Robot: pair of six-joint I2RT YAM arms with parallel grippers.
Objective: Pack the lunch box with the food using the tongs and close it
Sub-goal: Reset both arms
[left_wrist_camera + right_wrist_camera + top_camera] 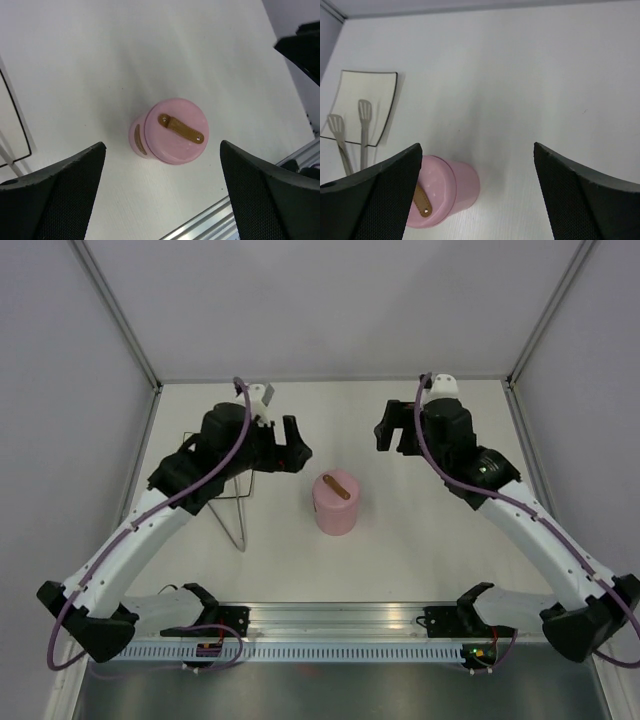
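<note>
Lunch box [336, 512] stands upright at the middle of the white table [430, 540], its axis vertical. It is a smooth pink cylinder with its round pink lid [324, 491] on. The flat brown strap [339, 487] across the lid runs slantwise from far-left to near-right. The left gripper [297, 450] hangs just beyond it on the left and the right gripper [392, 434] a little farther off on the right, both spread wide and holding nothing. The tongs [245, 525] lie left of the box, apart from it. They are thin silver metal in a narrow V, with the joined end toward the near edge and the two arms running away under the left arm. In the left wrist view the black fingers [55, 200], finely dimpled, stand far apart at the lower corners. The box sits on the table below the gap between them, untouched, with the lid facing the camera. The strap is pinned by a small rivet at each end and slants from upper left to lower right, and a curved brown mark shows on the box's wall. In the right wrist view the jaws are likewise wide and bare. The box is at the lower left, partly behind one finger, and the tongs are at the left edge. Their flat, slotted paddle tips point up the picture and rest on a square cream plate [385, 92] with a thin dark rim.
</note>
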